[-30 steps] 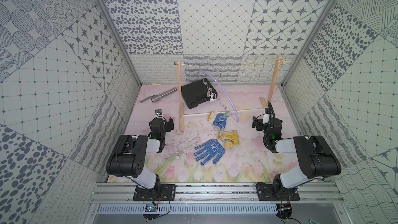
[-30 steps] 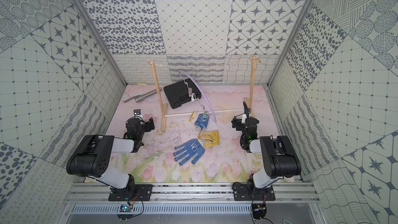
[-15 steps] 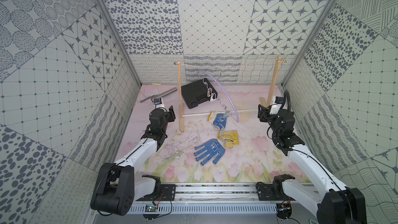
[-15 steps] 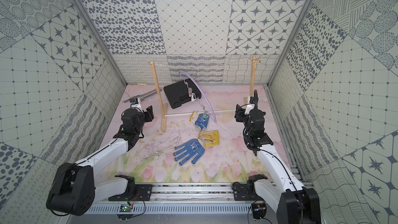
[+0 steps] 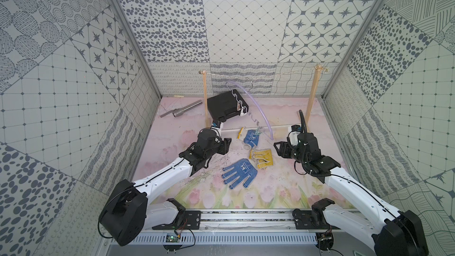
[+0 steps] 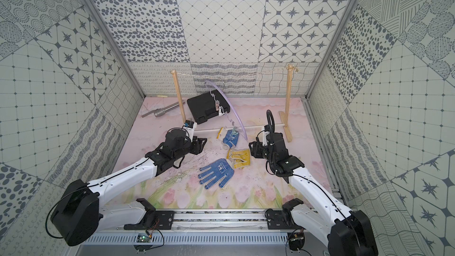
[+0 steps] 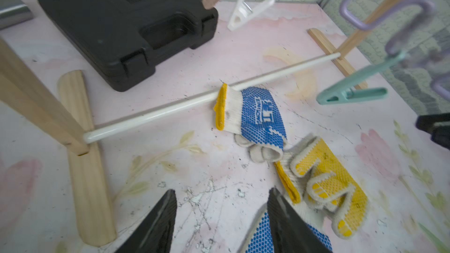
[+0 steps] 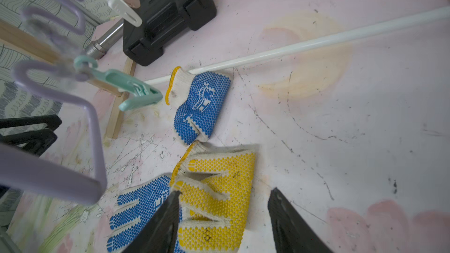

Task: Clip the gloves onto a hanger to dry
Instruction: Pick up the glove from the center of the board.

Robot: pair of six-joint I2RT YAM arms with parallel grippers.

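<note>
Three gloves lie mid-floor in both top views. One blue-dotted glove (image 5: 240,176) (image 6: 216,172) lies flat. A yellow-dotted glove (image 5: 261,158) (image 8: 219,191) is crumpled beside it. A second blue glove (image 5: 251,138) (image 7: 260,115) is folded against a white rod. The lilac hanger (image 5: 258,109) (image 6: 232,112) hangs from the string, and a teal peg (image 7: 350,88) (image 8: 131,88) dangles from it above the folded glove. My left gripper (image 5: 227,144) (image 7: 222,191) is open over bare floor, left of the gloves. My right gripper (image 5: 277,147) (image 8: 226,191) is open above the yellow glove's edge, holding nothing.
A two-post wooden frame (image 5: 205,99) with a string on top and a white floor rod (image 7: 158,115) spans the back. A black case (image 5: 225,105) and a metal tube (image 5: 182,112) lie behind it. White and pink pegs (image 7: 246,13) hang from the hanger.
Both arms have unfolded from their bases and moved up and inward to either side of the gloves. Both sets of jaws have narrowed from their widest. The gloves and the hanger have not moved.
</note>
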